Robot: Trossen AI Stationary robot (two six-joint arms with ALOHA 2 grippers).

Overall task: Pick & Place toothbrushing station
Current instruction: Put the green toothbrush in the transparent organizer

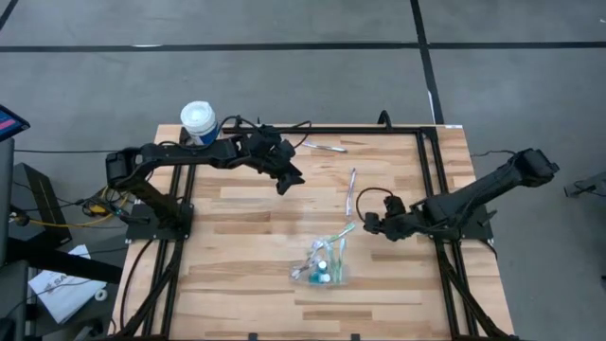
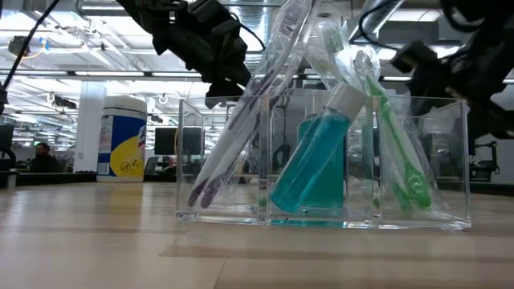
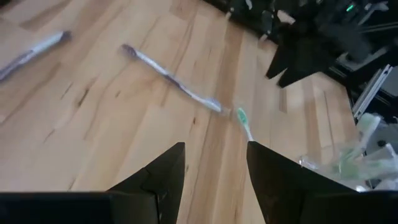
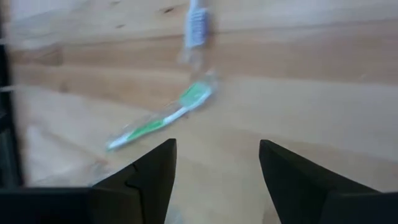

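Wood table [image 1: 246, 284] | clear cup [image 1: 320, 272] near right jaws [image 1: 367, 225], apart

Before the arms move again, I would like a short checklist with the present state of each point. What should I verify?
1. Left gripper open, holding nothing: ok.
2. Right gripper open, holding nothing: ok.
3. Clear holder upright on the table: ok.
4. Teal tube inside the holder: ok.
5. All brushes in the holder: not ok. A purple toothbrush and a green toothbrush lie on the wood; another brush lies near the far edge.
6. White-capped canister clear of the left arm: cannot tell.
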